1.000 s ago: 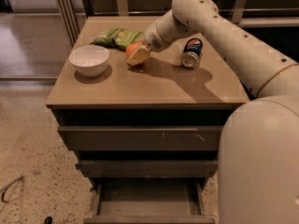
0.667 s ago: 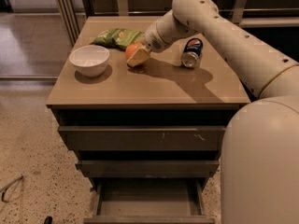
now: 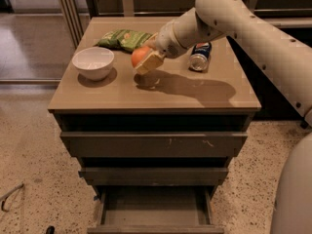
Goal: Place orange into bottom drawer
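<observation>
Nearest the camera, low in the frame: the bottom drawer (image 3: pixel 155 207), a shallow grey-brown rectangular tray, pulled out w/ its floor bare. From here its opening looks wider side-to-side than front-to-back. Above it sit two more grey-brown drawer fronts (image 3: pixel 154 144), both pushed in, then the tan flat cabinet top (image 3: pixel 146 95).

Over that top, about mid-depth and left of centre, is the gripper (image 3: pixel 145 59) on the end of the white arm (image 3: pixel 234 18), which reaches in from the right. Its fingers are clamped on the small round bright-orange fruit, i.e. the orange (image 3: pixel 138 55). A tan finger pad (image 3: pixel 151 63) covers the fruit's right side. A shadow lies on the top just below, so the orange looks held clear of the surface, not resting.

Key relation: the drawer opening lies below the gripper and toward the camera, roughly in line w/ it left-right. The top's front edge and the two shut fronts sit between them, so I'd judge the load must come fwd past that edge before dropping.

Neighbours:
- White round ceramic bowl (image 3: pixel 93 62), left of the gripper, apart from it.
- Dark-blue drink can (image 3: pixel 200 56), right of it, near the forearm.
- Green crinkly snack bag (image 3: pixel 123 38), farther back.

None lies on the fwd path. The can is the one most likely to get brushed if the arm swings.
</observation>
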Controlling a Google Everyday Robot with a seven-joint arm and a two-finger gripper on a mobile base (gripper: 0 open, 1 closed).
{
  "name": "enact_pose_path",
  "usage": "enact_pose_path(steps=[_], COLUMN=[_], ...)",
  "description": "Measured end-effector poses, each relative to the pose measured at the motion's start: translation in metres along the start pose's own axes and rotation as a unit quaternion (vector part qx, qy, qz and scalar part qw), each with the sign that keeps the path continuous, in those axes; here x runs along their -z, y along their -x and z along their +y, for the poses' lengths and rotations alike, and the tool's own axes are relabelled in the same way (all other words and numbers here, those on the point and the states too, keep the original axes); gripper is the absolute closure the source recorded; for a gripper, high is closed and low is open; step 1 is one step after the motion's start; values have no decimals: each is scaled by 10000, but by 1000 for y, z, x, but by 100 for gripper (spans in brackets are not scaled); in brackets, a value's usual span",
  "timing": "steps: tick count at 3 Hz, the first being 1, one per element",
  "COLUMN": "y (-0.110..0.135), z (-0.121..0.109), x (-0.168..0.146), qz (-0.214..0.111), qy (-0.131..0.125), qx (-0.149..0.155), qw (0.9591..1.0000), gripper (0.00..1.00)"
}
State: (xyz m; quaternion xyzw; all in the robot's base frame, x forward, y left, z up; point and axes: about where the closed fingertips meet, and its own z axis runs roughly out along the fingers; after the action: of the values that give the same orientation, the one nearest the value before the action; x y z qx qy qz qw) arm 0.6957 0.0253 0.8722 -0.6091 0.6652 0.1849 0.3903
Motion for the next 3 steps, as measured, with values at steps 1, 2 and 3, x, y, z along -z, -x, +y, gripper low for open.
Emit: enact_pose_path(steps=[1, 2, 3], y=[0, 4, 15], z=[0, 13, 51], x=[-1, 2, 25], qz=[0, -144, -409], qy=[2, 187, 417], qx=[0, 268, 685], qw=[10000, 9994, 9959], gripper=[100, 100, 100])
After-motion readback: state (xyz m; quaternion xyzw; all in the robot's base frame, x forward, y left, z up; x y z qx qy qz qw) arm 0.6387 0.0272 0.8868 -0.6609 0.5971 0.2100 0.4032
